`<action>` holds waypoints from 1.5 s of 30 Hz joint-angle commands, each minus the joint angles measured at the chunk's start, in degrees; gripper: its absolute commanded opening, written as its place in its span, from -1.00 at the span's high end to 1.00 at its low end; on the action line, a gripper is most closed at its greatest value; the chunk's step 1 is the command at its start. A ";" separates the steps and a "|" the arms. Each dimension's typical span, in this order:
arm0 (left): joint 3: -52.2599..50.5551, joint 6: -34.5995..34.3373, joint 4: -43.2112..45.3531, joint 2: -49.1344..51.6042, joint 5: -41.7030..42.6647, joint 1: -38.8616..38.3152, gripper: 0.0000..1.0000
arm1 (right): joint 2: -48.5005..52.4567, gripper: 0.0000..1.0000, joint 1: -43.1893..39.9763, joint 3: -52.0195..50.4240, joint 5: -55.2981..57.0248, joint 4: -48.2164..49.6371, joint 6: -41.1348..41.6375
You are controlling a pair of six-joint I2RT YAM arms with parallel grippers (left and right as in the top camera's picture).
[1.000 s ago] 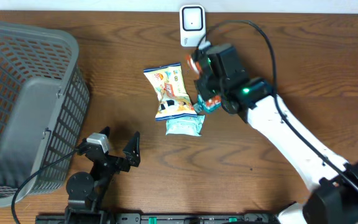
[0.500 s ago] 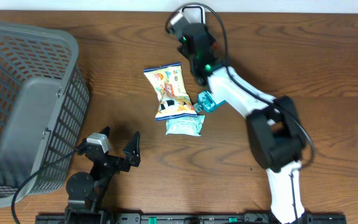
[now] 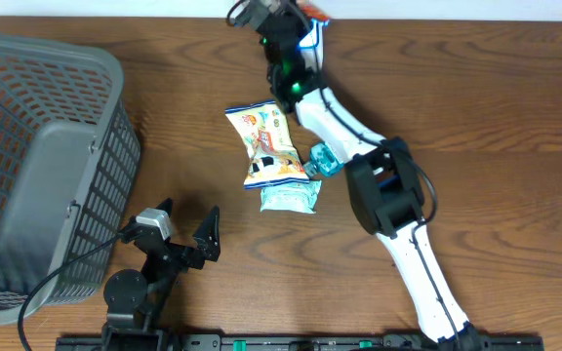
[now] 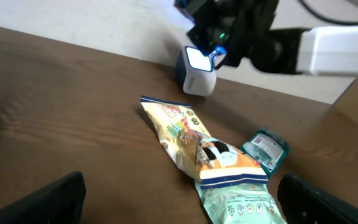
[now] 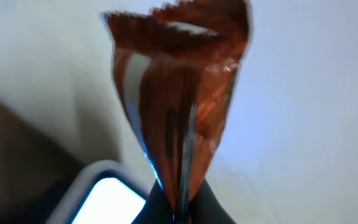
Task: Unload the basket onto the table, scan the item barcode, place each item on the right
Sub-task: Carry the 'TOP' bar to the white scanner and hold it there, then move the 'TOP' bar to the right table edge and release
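Right end effector [image 5: 178,208] clenched on orange packet [image 5: 179,93], just over scanner [image 4: 197,70] at the surface's far edge.
Left end effector [image 3: 185,224] released, near basket [image 3: 115,146]; yellow snack bag [image 3: 266,146] lies mid-surface.

The wrapper [image 5: 179,93] is rusty orange with a dark streak (blurred up close). The scanner [image 4: 197,67] is white, glowing blue. The snack bag [image 3: 266,146] is yellow and white with orange and navy bands. The basket [image 3: 47,166] is grey mesh, and the worktop [image 3: 505,117] is brown woodgrain.

Crinkled orange-brown packet [image 5: 179,106], held upright, just above white scanner [image 5: 101,196]
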 commanded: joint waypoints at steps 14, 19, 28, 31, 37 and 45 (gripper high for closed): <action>-1.57 -0.09 -0.81 -0.31 0.33 -0.22 -0.97 | 1.03 0.98 1.46 1.14 6.36 6.29 -9.44; -1.57 -0.09 -0.81 -0.31 0.33 -0.22 -0.98 | 1.05 0.97 0.26 1.14 5.31 6.25 -11.67; -1.57 -0.09 -0.81 -0.31 0.33 -0.22 -0.97 | 2.40 0.98 -0.04 1.14 9.49 4.96 -13.05; -1.57 -0.09 -0.81 -0.31 0.33 -0.22 -0.98 | 0.50 0.98 -0.24 1.11 12.63 5.03 -13.79; -1.57 -0.09 -0.81 -0.31 0.33 -0.22 -0.98 | -8.59 0.98 -4.26 1.11 26.23 -11.54 -6.40; -1.57 -0.09 -0.81 -0.31 0.33 -0.22 -0.98 | -10.54 0.98 -14.32 1.09 37.29 -49.16 21.35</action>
